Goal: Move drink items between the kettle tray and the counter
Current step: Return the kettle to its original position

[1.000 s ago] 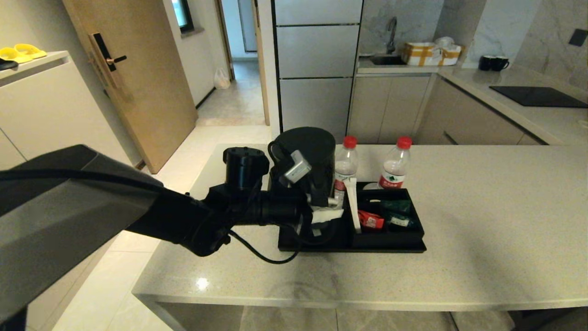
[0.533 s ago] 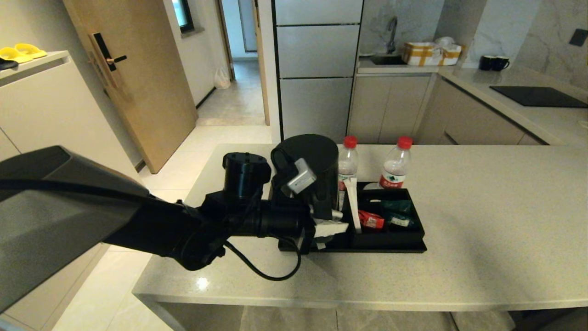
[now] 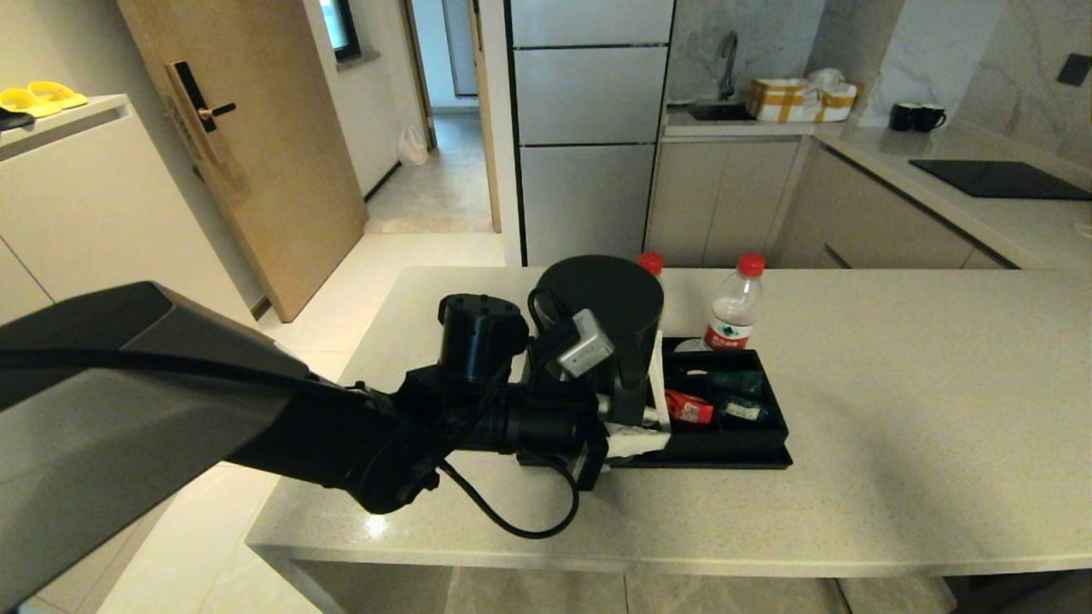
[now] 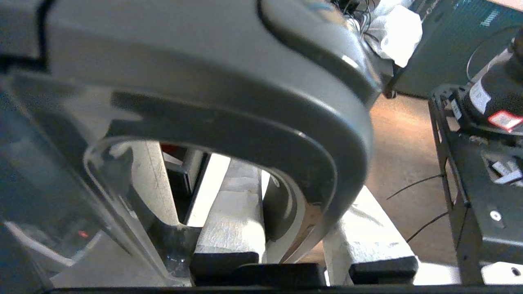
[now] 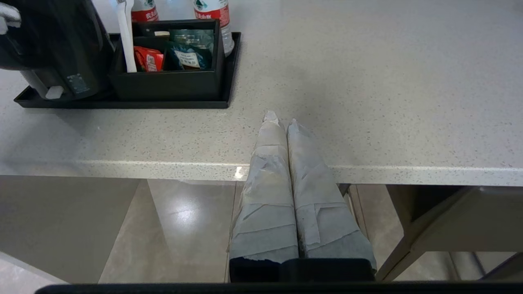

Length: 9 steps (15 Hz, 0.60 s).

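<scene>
Left fingers (image 4: 229,228) through kettle (image 3: 607,320) handle.

head: high, forward-down | wrists: close | shared: kettle tray (image 3: 725,460)

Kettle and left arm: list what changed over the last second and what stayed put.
The left gripper, fingers shut on the kettle's handle, carried the kettle rightward over the kettle tray. It now hides most of the left bottle. The right bottle, the sachets and the tray stayed put on the counter. The right gripper is shut, off the counter's near edge.
</scene>
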Tool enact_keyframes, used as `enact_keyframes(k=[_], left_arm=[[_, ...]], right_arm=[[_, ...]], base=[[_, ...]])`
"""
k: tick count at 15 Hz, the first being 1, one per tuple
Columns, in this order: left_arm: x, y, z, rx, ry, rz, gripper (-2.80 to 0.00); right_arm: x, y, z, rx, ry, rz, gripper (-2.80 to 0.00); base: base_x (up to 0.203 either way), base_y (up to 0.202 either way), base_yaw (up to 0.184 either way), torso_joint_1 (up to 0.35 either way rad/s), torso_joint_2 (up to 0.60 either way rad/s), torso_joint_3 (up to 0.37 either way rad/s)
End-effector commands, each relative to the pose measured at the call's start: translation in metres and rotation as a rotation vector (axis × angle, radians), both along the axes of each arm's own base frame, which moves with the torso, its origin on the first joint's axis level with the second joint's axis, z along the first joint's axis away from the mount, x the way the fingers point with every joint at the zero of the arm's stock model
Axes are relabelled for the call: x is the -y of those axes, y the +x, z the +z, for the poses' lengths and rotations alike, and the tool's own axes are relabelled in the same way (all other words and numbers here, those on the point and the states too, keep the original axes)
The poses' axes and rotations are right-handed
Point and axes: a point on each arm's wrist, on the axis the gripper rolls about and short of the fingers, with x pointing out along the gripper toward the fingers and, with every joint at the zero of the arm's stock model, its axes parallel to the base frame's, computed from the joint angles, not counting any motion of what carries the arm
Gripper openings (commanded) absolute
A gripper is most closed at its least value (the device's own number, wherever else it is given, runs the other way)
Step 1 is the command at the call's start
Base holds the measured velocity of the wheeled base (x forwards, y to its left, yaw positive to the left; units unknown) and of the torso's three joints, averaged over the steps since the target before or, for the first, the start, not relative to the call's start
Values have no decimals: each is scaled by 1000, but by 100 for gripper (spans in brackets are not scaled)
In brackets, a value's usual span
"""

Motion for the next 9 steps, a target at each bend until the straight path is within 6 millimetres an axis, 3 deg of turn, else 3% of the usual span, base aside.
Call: enact_keyframes(k=[1, 4, 9], left_arm=[[-7, 12, -20, -7, 35, 20, -280], [-12, 21, -36, -23, 58, 34, -280], [-19, 35, -24, 0, 41, 68, -280]], right_arm=[[0, 0, 0, 1, -1, 1, -280], [0, 0, 0, 0, -1, 1, -280], [0, 0, 0, 2, -1, 1, -280]], base=[[0, 0, 0, 0, 0, 0], [0, 0, 0, 0, 0, 0], [0, 0, 0, 0, 0, 0]])
